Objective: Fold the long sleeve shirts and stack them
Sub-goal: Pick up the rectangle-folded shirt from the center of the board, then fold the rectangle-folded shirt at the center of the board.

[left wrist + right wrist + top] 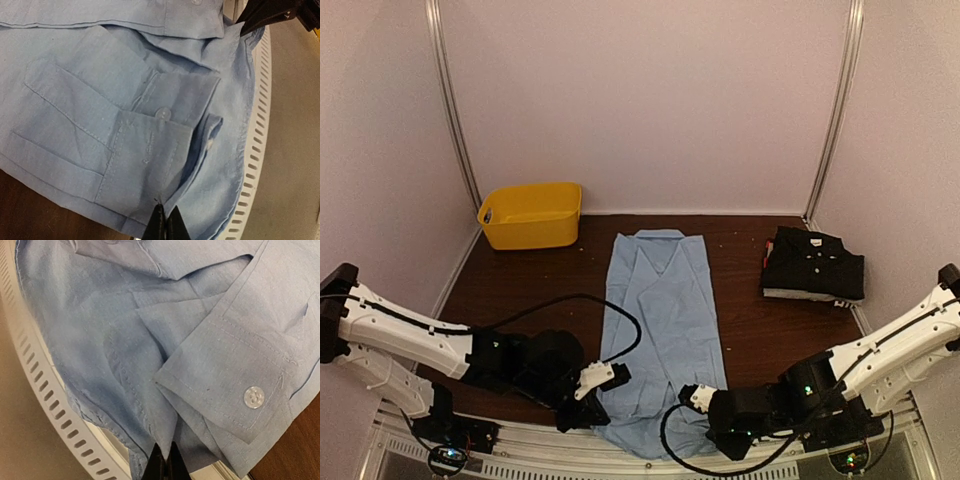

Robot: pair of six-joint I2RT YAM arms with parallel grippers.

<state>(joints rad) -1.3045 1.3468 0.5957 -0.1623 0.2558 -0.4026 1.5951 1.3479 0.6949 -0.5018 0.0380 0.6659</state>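
A light blue long sleeve shirt (660, 320) lies lengthwise down the middle of the table, sleeves folded in, collar at the far end, hem hanging over the near edge. My left gripper (603, 395) is shut on the shirt's near left corner (150, 175), right by the buttoned cuff. My right gripper (698, 408) is shut on the near right corner (170, 440), beside the other cuff. A folded black shirt (814, 263) rests on a pale grey one at the far right.
A yellow plastic bin (532, 214) stands at the far left corner. A slotted white rail (255, 150) runs along the table's near edge under the hem. White walls close in on both sides and the back.
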